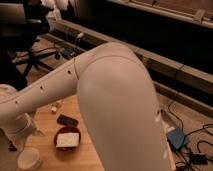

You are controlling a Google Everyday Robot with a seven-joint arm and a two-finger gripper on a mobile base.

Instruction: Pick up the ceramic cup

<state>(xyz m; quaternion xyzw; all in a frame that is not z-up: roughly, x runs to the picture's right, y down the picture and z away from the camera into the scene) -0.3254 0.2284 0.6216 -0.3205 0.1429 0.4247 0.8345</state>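
The ceramic cup point(29, 159) is a small cream-white round cup at the front left corner of the wooden table point(92, 159). My white arm sweeps across the view from the right and ends at the far left. The gripper point(13, 144) hangs at the left edge of the table, just above and to the left of the cup, and holds nothing that I can see. A dark red bowl point(67, 139) with white contents sits to the right of the cup.
A flat black object point(66, 120) lies behind the red bowl, and a small white item point(56, 107) lies further back. A black office chair point(30, 35) stands at the back left. Cables and boxes point(192, 150) lie on the floor to the right.
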